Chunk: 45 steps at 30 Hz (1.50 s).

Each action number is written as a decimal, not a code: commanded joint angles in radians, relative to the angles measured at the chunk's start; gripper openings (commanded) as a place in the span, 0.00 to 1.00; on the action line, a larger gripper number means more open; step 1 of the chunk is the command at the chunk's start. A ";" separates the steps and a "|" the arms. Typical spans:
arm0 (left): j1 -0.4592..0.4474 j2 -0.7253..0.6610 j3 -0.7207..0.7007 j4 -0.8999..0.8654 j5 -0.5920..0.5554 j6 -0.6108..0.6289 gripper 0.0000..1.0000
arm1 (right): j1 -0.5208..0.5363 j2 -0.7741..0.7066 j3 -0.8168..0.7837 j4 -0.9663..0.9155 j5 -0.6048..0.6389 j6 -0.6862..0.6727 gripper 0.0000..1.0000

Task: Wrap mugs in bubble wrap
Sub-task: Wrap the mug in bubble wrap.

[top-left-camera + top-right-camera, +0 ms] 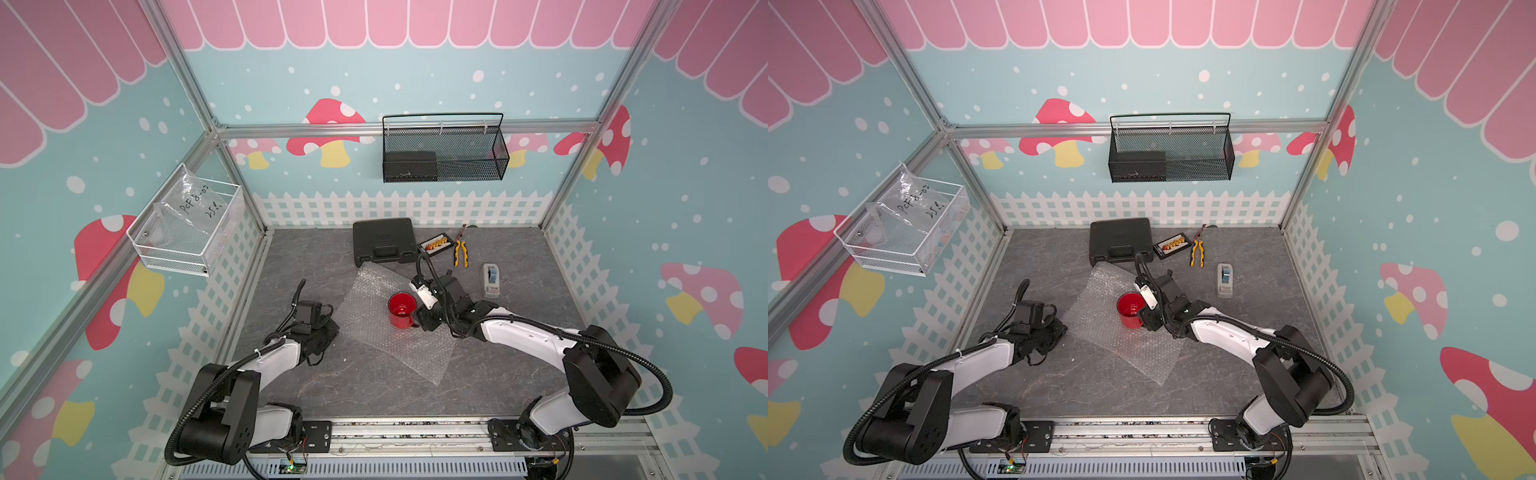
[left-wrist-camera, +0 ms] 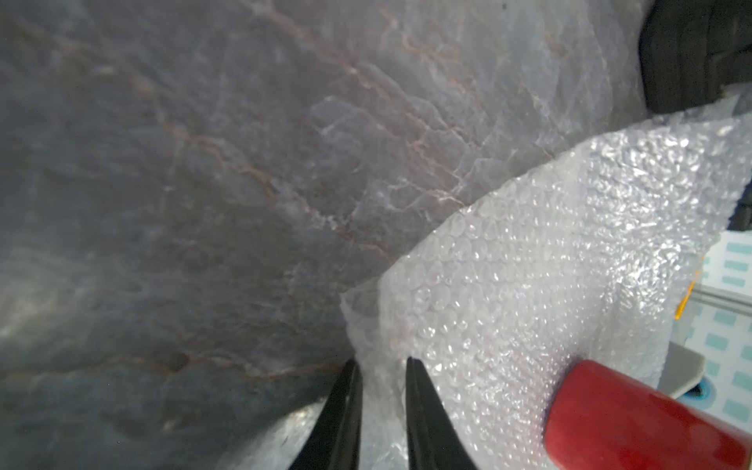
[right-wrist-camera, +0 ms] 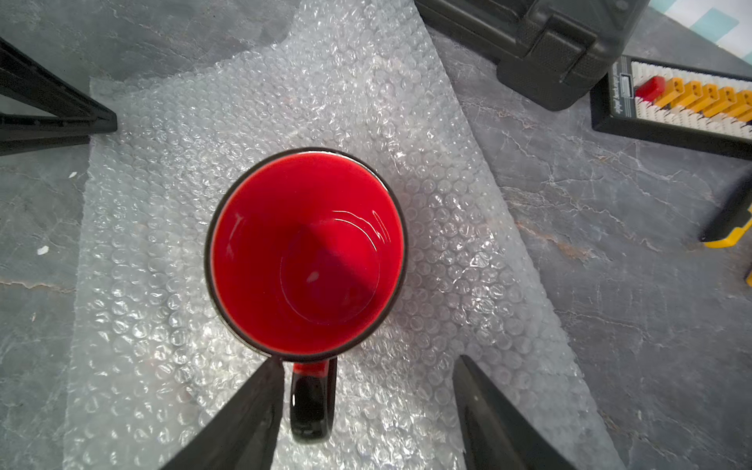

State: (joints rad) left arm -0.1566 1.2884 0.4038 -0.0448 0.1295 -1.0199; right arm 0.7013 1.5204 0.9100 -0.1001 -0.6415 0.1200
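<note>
Pinched onto the left corner of the bubble wrap (image 2: 529, 264) with the left gripper (image 2: 382, 364), the thin film caught between two nearly closed dark tips toward the left edge of the table (image 1: 498, 386). Spread open with the right gripper (image 3: 370, 360), straddling the mug's dark handle without clasping it: one tip just beside the handle, the other apart.

Note the red mug (image 3: 305, 252) upright on the sheet near the table's middle, mouth up, handle turned toward the right arm.

Next, probably: fold the held corner over the mug. Lift it low and slow, then sweep it toward the rim in an arc. Avoid a flat tug, likely to slide the sheet and tip the mug with it. Brace the mug first, closing gently on the handle or resting a tip against it.

Mind the sheet's far corner, lying against the black case (image 1: 384, 241) by the table's far edge — a possible snag. Check the pinch for more than a bare sliver of film; otherwise expect a slip.
</note>
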 commanded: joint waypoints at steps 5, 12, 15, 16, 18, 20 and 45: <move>0.008 -0.097 -0.134 0.088 -0.041 0.025 0.00 | 0.033 0.021 -0.016 0.049 -0.001 -0.016 0.69; 0.011 -0.214 -0.177 0.091 -0.047 0.069 0.00 | 0.064 0.054 -0.038 0.046 0.072 -0.032 0.67; 0.014 -0.265 -0.207 0.107 -0.048 0.064 0.00 | 0.077 0.080 -0.038 0.048 0.055 -0.054 0.60; 0.013 -0.278 -0.212 0.118 -0.043 0.064 0.00 | 0.083 0.088 -0.033 0.049 0.048 -0.063 0.58; 0.013 -0.308 -0.207 0.131 -0.021 0.078 0.00 | 0.097 0.105 -0.024 0.050 0.051 -0.085 0.53; 0.013 -0.335 -0.183 0.118 -0.003 0.105 0.00 | 0.105 0.115 -0.020 0.052 0.055 -0.100 0.49; -0.382 0.029 0.375 0.161 0.160 0.288 0.00 | 0.069 -0.153 -0.072 0.057 0.222 -0.071 0.81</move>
State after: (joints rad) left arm -0.5129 1.2575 0.7254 0.0971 0.2562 -0.7727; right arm 0.7898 1.4055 0.8528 -0.0582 -0.4862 0.0196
